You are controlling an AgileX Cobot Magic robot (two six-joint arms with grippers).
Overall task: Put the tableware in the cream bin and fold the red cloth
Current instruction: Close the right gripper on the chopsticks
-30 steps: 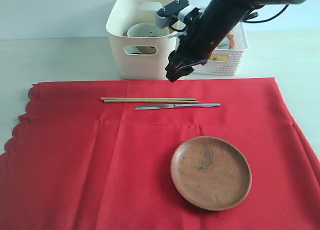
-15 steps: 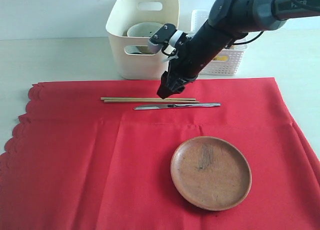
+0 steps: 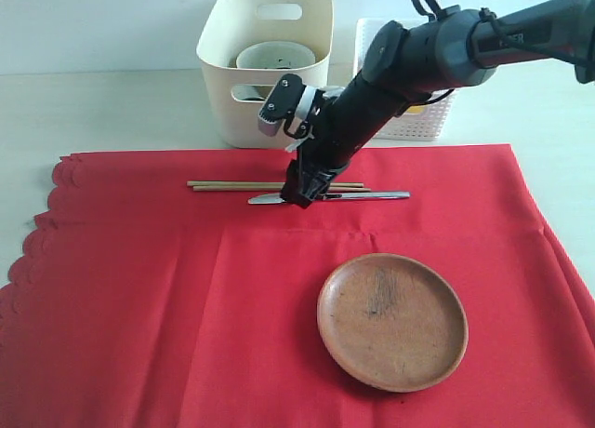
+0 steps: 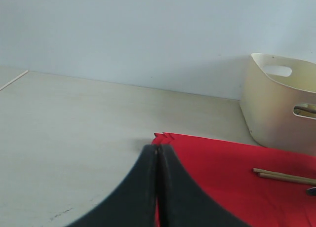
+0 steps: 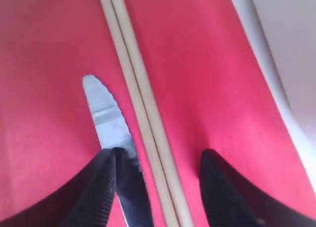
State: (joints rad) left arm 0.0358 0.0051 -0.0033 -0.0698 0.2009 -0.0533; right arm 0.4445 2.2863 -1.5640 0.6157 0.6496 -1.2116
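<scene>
The red cloth (image 3: 186, 307) lies spread flat, scalloped edge at the left. On it are the wooden chopsticks (image 3: 242, 184), the slim metal knife (image 3: 372, 196) and the brown wooden plate (image 3: 392, 321). My right gripper (image 3: 296, 197) is low over the cloth and open (image 5: 159, 160). The chopsticks (image 5: 133, 79) run between its fingers, and the knife (image 5: 103, 108) lies by one fingertip. The cream bin (image 3: 223, 84) behind the cloth holds the speckled bowl (image 3: 274, 56). My left gripper (image 4: 158, 149) is shut, near the cloth's corner (image 4: 222, 163). It is out of the exterior view.
A white lattice basket (image 3: 418, 116) with food stands to the right of the cream bin, behind my right arm. Bare pale table (image 3: 93, 112) stretches to the left of the bin. The cloth reaches the view's front and right edges.
My right gripper has come down and to the left from in front of the bin onto the chopsticks and knife. Nothing on the cloth has moved.
</scene>
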